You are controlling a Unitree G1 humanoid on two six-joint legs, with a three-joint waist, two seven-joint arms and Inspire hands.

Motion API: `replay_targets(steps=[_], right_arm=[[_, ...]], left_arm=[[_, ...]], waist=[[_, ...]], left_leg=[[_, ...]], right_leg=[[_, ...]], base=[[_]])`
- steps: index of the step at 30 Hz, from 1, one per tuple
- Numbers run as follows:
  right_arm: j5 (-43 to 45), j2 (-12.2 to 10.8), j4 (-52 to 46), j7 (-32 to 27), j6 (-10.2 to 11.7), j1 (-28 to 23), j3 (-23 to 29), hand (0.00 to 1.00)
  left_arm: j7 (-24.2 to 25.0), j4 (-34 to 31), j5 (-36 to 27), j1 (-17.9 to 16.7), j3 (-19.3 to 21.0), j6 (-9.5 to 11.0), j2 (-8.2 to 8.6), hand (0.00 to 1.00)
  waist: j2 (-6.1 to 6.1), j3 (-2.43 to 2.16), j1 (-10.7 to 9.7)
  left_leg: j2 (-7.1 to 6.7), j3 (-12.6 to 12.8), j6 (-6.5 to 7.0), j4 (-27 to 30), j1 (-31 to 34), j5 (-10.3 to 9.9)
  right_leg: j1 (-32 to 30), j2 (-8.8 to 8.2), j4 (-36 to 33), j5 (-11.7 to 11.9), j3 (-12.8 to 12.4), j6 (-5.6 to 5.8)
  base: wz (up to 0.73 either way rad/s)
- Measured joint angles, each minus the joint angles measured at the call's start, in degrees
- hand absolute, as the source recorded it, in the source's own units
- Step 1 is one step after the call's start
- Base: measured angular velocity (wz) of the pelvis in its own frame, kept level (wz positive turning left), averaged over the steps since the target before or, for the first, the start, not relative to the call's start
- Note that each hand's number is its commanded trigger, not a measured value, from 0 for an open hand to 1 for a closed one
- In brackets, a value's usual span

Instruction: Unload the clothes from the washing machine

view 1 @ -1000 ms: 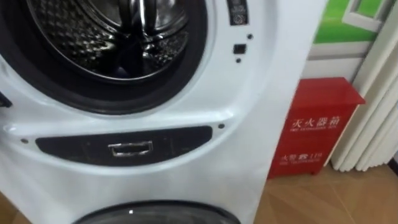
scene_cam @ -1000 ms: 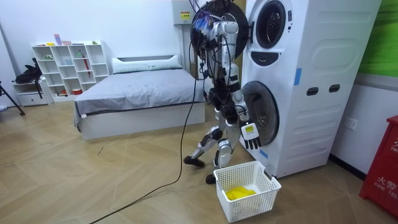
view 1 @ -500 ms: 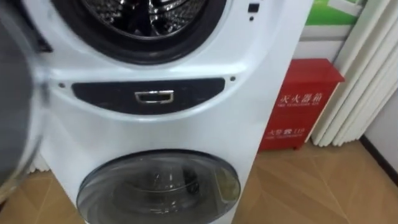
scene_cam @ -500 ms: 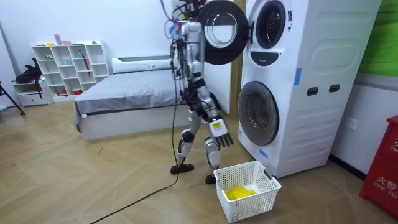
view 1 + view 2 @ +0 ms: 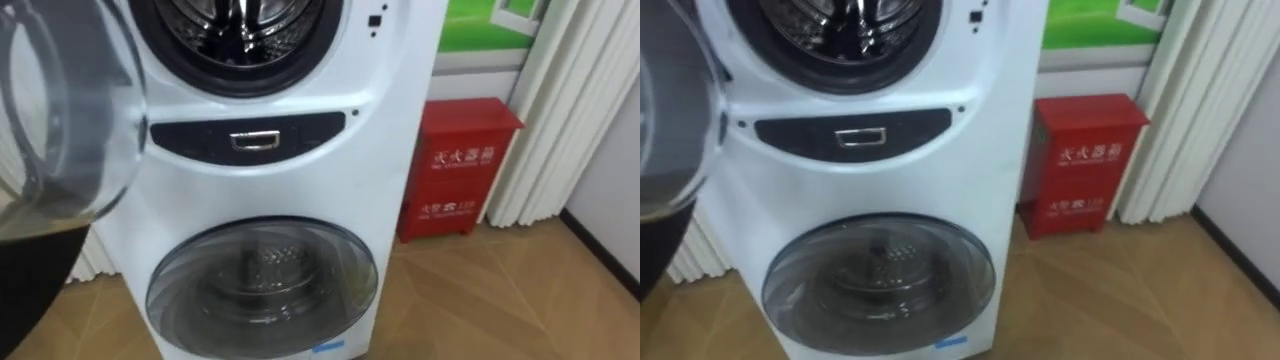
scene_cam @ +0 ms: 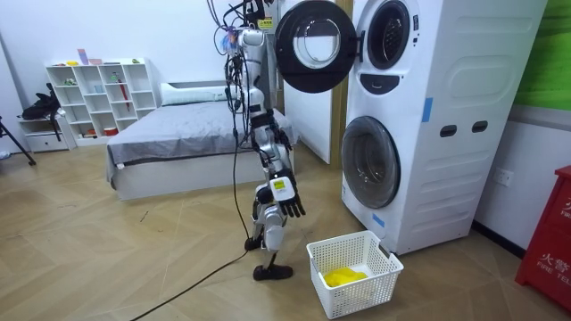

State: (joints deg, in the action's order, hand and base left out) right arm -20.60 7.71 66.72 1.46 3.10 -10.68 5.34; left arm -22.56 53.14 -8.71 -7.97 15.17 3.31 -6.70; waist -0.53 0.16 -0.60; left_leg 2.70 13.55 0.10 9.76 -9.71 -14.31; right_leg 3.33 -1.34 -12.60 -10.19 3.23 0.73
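- Clothes [image 6: 343, 276]: one yellow piece lies in the white basket [image 6: 385, 260] on the floor, just in front of the lower door [image 5: 262, 290], which is shut.
- The part of the upper drum [image 5: 238, 30] that you can see is bare metal. Its depth is out of sight, so look inside before you reach rather than groping blind.
- Your right hand [image 6: 287, 207] hangs low by the legs, fingers loose and straight, holding nothing. Your left hand [image 6: 277, 135] sits near the waist, and you cannot tell whether it grips anything.
- You stand apart from the washing machine [image 6: 464, 98], facing it, with the basket near your feet. The step in hand looks like lining up a reach, so close in square to the upper opening first.
- The open door [image 5: 70, 110] hangs out on your left, near head height. Bring the arm in to the right of it and do not brush it.
- If cloth is there, curl the fingers round a fold and lift it over the drum's rim. Let go only when it is above the basket.
- The red box [image 5: 460, 165] stands well apart on your right and is no concern.
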Motion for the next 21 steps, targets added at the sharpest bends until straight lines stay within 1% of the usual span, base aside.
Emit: replay_targets(steps=[1,2,3,4,5,6,7,8,9,10,11,12,13,14,16,17,18,19,21], right_arm=[[1.0,0.1,-0.9,0.0,0.4,0.0,2.0,0.00],[1.2,0.2,-1.3,-0.1,0.6,0.0,2.6,0.00],[1.9,0.6,-1.6,-0.2,1.1,0.1,3.0,0.00],[3.1,0.9,-1.8,-0.2,1.2,-0.1,3.9,0.00],[3.3,1.0,-2.1,-0.4,1.2,-0.1,4.3,0.00],[3.3,1.0,-2.6,-0.8,1.2,-0.6,5.2,0.00],[3.2,1.1,-2.6,-1.3,1.2,-1.1,5.7,0.00],[3.4,1.1,-2.6,-1.5,1.1,-1.3,6.3,0.00],[3.6,1.1,-2.6,-1.6,1.1,-1.3,6.7,0.00],[4.1,1.1,-2.6,-1.6,1.1,-1.5,7.2,0.00],[4.7,1.0,-2.6,-1.6,1.1,-1.5,7.2,0.00],[5.1,1.0,-2.6,-1.5,1.0,-1.5,7.2,0.00],[5.4,1.0,-2.6,-1.4,1.0,-1.2,7.2,0.00],[5.5,1.0,-2.6,-1.4,1.0,-1.2,7.2,0.00],[5.5,1.0,-2.8,-1.2,1.0,-1.1,7.1,0.00],[5.7,1.0,-2.9,-1.1,1.0,-1.1,7.1,0.00],[6.2,1.0,-2.9,-0.7,1.0,-1.6,7.2,0.00],[7.2,1.1,-2.9,-0.2,1.0,-1.7,7.2,0.00],[8.5,1.3,-2.6,0.6,1.1,-1.4,7.2,0.00]], left_arm=[[-1.0,-4.6,-1.4,0.2,2.4,1.0,-1.07,0.00],[-1.8,-7.1,-2.9,0.2,3.2,1.4,-1.79,0.00],[-3.2,-10.9,-5.4,0.3,4.3,2.8,-3.64,0.00],[-4.4,-14.9,-6.4,0.3,6.4,3.4,-4.96,0.00],[-5.1,-17.4,-6.5,0.2,7.7,3.5,-5.28,0.00],[-6.9,-22.9,-6.7,-0.8,9.7,4.1,-5.50,0.00],[-8.5,-28.2,-6.4,-2.0,11.1,4.6,-5.55,0.00],[-9.9,-32.5,-6.5,-2.6,12.1,4.6,-5.63,0.00],[-10.6,-34.5,-6.5,-2.8,12.5,4.5,-5.69,0.00],[-11.6,-38.9,-6.2,-2.9,13.1,4.4,-5.70,0.00],[-12.3,-43.3,-5.7,-2.9,13.8,4.5,-5.75,0.00],[-12.5,-45.4,-4.8,-2.9,14.1,4.5,-5.80,0.00],[-13.0,-48.6,-2.9,-2.8,14.3,4.5,-6.23,0.00],[-13.2,-50.0,-1.7,-2.8,14.4,4.5,-6.54,0.00],[-13.7,-53.9,3.5,-2.8,14.7,4.3,-7.94,0.00],[-13.8,-54.8,4.9,-2.8,14.9,4.2,-8.08,0.00],[-14.4,-57.6,7.2,-2.8,15.2,4.2,-8.10,0.00],[-14.5,-60.4,8.6,-2.8,15.8,4.2,-8.20,0.00],[-14.3,-63.5,9.5,-2.5,15.6,4.2,-8.87,0.00]], waist=[[0.23,-0.10,0.9],[0.30,-0.13,1.3],[0.57,-0.26,1.5],[0.92,-0.44,2.0],[1.04,-0.50,2.4],[1.34,-0.54,2.7],[1.82,-0.72,2.8],[2.30,-0.63,2.9],[2.54,-0.58,2.9],[2.82,-0.46,3.3],[2.99,-0.41,4.1],[2.90,-0.46,4.3],[3.00,-0.44,4.6],[3.19,-0.35,4.7],[3.37,-0.18,5.3],[3.34,-0.17,5.4],[3.35,-0.03,5.3],[3.30,-0.02,5.4],[3.12,0.03,5.0]], left_leg=[[0.12,0.0,-0.12,-0.2,-0.1,0.1],[0.19,0.1,-0.17,-0.3,0.0,0.1],[0.36,0.1,-0.24,-0.3,0.0,0.1],[0.49,0.0,-0.33,-0.3,0.2,0.1],[0.54,-0.1,-0.37,-0.3,0.2,0.1],[0.58,-0.6,-0.45,-0.5,0.2,0.1],[0.58,-1.6,-0.47,-0.6,0.2,0.1],[0.56,-2.3,-0.47,-0.5,0.4,0.1],[0.55,-2.8,-0.47,-0.5,0.5,0.1],[0.54,-3.0,-0.47,-0.4,0.7,0.1],[0.50,-3.5,-0.47,-0.3,1.0,0.1],[0.44,-4.2,-0.47,-0.3,1.2,0.1],[0.42,-5.1,-0.48,-0.3,1.5,0.1],[0.40,-5.4,-0.49,-0.3,1.6,0.1],[0.40,-6.3,-0.51,-0.2,1.3,0.1],[0.40,-6.7,-0.51,-0.2,1.3,0.1],[0.31,-7.6,-0.51,-0.1,1.4,0.1],[0.23,-8.4,-0.51,0.0,1.4,0.1],[-0.23,-10.1,-0.51,0.1,1.4,0.1]], right_leg=[[0.1,0.21,0.2,0.1,-0.1,-0.09],[0.1,0.32,0.3,0.1,-0.2,-0.20],[0.1,0.45,0.6,0.2,0.0,-0.32],[0.1,0.61,0.7,0.3,0.0,-0.43],[0.2,0.68,0.7,0.3,0.1,-0.45],[0.5,0.73,1.0,0.3,0.6,-0.44],[0.6,0.65,1.0,0.3,1.9,-0.44],[0.7,0.56,1.0,0.3,2.7,-0.44],[0.7,0.52,1.0,0.3,3.1,-0.44],[0.6,0.45,1.1,0.3,3.5,-0.44],[0.7,0.33,1.3,0.3,4.6,-0.44],[0.7,0.29,1.4,0.3,5.1,-0.44],[0.8,0.23,1.6,0.3,5.5,-0.43],[0.9,0.24,1.7,0.3,5.6,-0.43],[1.8,0.28,2.2,0.3,6.4,-0.42],[2.0,0.29,2.3,0.3,6.6,-0.42],[2.6,0.27,2.9,0.3,6.7,-0.42],[3.1,0.25,3.2,0.3,6.8,-0.42],[4.3,-0.16,4.1,0.2,8.1,-0.29]], base=[[-0.08],[-0.05],[0.00],[0.00],[0.06],[0.16],[0.26],[0.25],[0.23],[0.16],[0.14],[0.20],[0.21],[0.22],[0.18],[0.31],[0.37],[0.47],[0.42]])
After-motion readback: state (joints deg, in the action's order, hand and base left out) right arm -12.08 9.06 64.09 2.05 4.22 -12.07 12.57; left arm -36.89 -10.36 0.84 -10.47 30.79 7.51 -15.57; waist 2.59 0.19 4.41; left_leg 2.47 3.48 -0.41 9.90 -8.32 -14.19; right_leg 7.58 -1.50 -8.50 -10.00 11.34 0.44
